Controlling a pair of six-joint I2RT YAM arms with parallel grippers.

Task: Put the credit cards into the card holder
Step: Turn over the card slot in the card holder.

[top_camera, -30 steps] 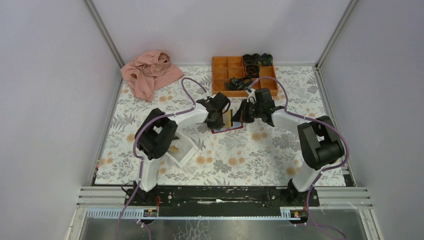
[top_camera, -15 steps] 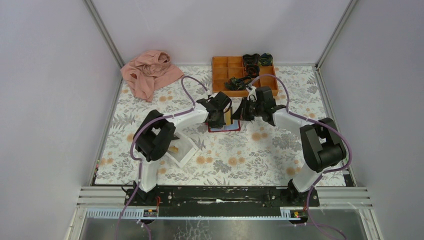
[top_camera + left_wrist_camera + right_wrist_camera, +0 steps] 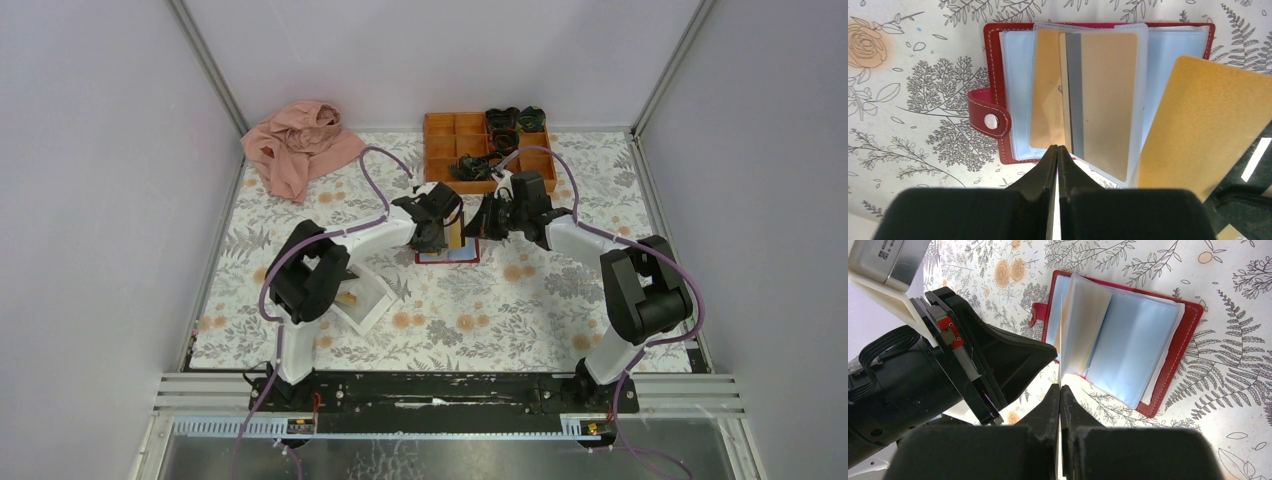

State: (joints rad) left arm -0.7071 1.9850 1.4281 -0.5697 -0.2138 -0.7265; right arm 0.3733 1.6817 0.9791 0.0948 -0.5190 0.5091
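Card holder (image 3: 447, 253) is lying open at mid-table in the overhead view. It is sitting squarer and slightly farther back than a second ago, and only my left arm is still shifting slightly. I am reading that as lining-up, with the next card not yet slotted. My left pincer (image 3: 447, 232) and right pincer (image 3: 480, 228) are facing each other just above it.

From the left wrist, I am seeing the left pincer (image 3: 1058, 152) closed at the near edge of a clear sleeve (image 3: 1137, 100), apparently pinching it. That sleeve is already carrying tan cards (image 3: 1103, 100). A loose card (image 3: 1198, 125) is hanging tilted just right of it, over the holder's right half.

From the right wrist, my right pincer (image 3: 1060, 390) is clamping that loose card, which is showing edge-on. It is reaching up to the fanned sleeves, just beside the left fingers (image 3: 1023, 357).
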